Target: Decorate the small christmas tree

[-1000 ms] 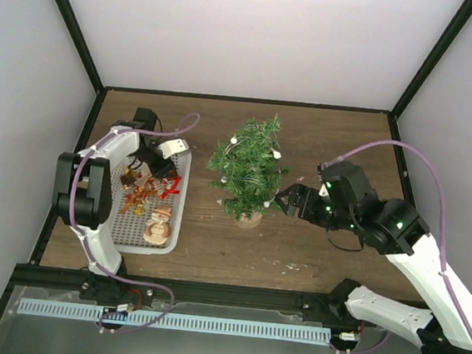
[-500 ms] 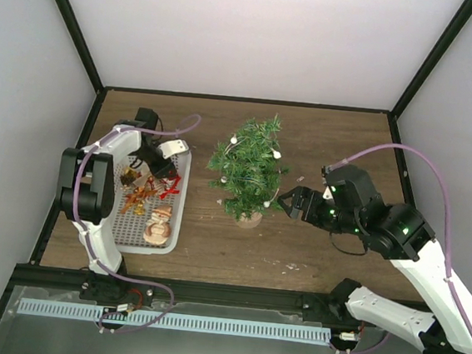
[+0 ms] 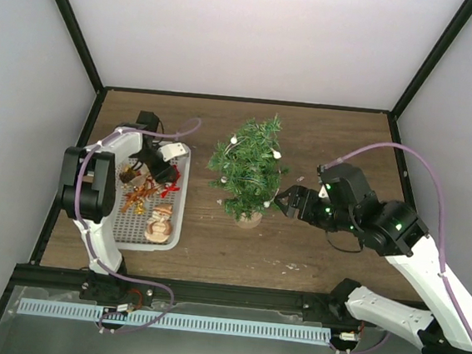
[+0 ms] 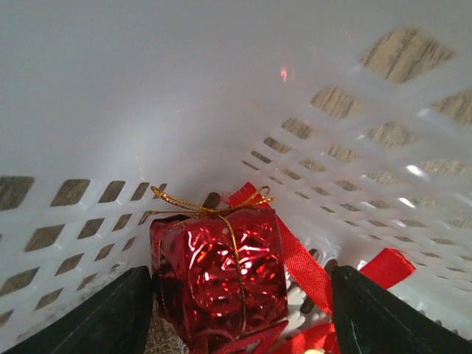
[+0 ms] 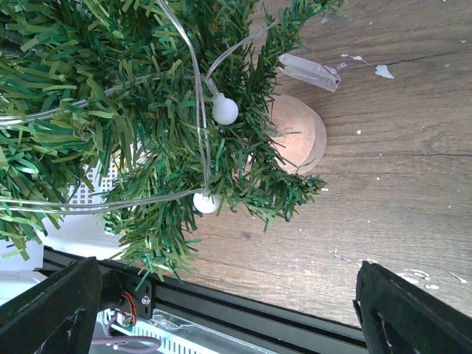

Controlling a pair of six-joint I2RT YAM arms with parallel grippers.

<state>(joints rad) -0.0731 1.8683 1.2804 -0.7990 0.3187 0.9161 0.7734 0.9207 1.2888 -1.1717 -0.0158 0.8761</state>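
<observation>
Left wrist view: left gripper [image 4: 240,295] jaws spread around a red gift box [image 4: 221,273] in the white basket [image 4: 221,110]; the right gripper [image 3: 282,199] — jaws spread — sits just right of the small christmas tree [image 3: 250,166], mid-table; nudging its branches could topple it.

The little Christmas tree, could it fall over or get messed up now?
Maybe. The right hand is open right beside the small dark-green bristly Christmas tree, whose round tan wooden base is small, so a nudge might tip it. Its fingers could also snag the clear light string with white bulbs. In the white plastic basket, the open left hand straddles the shiny red foil gift box beside a red ribbon, so it might grab both.
</observation>
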